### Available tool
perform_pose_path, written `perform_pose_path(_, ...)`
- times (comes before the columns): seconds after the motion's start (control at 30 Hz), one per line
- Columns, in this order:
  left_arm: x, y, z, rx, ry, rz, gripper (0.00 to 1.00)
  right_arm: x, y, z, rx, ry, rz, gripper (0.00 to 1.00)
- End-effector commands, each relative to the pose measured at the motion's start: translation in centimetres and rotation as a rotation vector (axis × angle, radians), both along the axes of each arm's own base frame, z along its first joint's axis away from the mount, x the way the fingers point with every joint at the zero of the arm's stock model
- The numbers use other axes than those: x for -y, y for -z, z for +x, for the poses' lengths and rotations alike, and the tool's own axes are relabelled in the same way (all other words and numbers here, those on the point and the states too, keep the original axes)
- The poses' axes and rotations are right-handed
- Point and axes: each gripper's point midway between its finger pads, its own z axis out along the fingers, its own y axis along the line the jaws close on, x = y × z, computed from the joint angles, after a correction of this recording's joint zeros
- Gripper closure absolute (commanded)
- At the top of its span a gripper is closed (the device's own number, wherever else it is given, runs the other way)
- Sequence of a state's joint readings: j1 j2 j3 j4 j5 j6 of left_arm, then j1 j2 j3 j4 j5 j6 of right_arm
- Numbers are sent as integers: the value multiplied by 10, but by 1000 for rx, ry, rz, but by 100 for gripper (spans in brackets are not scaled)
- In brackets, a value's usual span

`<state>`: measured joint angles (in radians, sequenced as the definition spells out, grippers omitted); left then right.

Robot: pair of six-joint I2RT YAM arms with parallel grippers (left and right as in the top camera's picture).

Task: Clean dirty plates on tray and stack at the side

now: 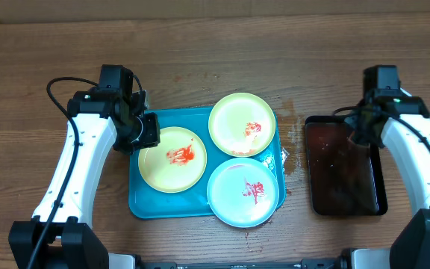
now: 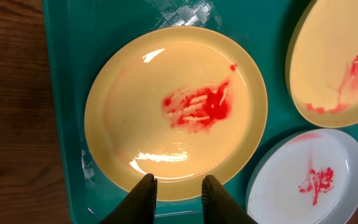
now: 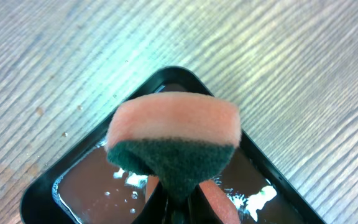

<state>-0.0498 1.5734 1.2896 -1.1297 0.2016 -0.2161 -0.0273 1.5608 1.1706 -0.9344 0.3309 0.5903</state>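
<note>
Three sauce-smeared plates lie on the turquoise tray [image 1: 144, 202]: a yellow plate [image 1: 172, 158] at left, a light green plate [image 1: 242, 123] at back right, a light blue plate [image 1: 245, 192] at front right. My left gripper [image 1: 146, 134] hangs open and empty over the yellow plate's left rim; in the left wrist view its fingers [image 2: 178, 186] frame the plate's near edge [image 2: 176, 109]. My right gripper [image 1: 360, 133] is shut on an orange and green sponge [image 3: 174, 146] above the dark tray [image 3: 73, 180].
The dark brown-black tray [image 1: 346, 168] holds brownish water at the right of the table. Wet spots lie on the wood [image 1: 290, 153] between the two trays. The light green plate [image 2: 337, 59] and light blue plate [image 2: 312, 180] lie close beside the yellow one.
</note>
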Motion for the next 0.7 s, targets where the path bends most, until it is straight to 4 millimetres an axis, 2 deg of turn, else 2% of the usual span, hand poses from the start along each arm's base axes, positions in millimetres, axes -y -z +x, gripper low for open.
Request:
perform_pose_path(0.0, -7, -3, 6, 18, 0, 35, 92, -4, -11, 2, 10, -43, -117, 96)
perform_pose_path(0.03, -9, -2, 7, 18, -2, 46, 96, -7, -13, 2, 10, -46, -139, 96)
perform_pose_path(0.1, -11, -2, 7, 21, -4, 59, 96, -11, -19, -2, 14, -32, -210, 96)
perform_pose_path(0.23, -11, -2, 7, 21, -4, 61, 73, -22, -30, -12, 24, -16, -308, 96)
perform_pose_path(0.27, -12, -2, 7, 22, -5, 63, 73, -22, -32, -16, 27, -1, -327, 96)
perform_pose_path(0.37, -16, -2, 8, 22, -8, 86, 80, -20, -41, -32, 31, 62, -394, 96)
perform_pose_path(0.43, -16, -1, 8, 22, -9, 89, 88, -22, -44, -40, 27, 76, -407, 96)
perform_pose_path(0.57, -16, -1, 8, 22, -8, 88, 89, -19, -49, -51, 26, 119, -439, 96)
perform_pose_path(0.67, -16, -1, 7, 21, -8, 89, 89, -19, -49, -51, 24, 119, -441, 96)
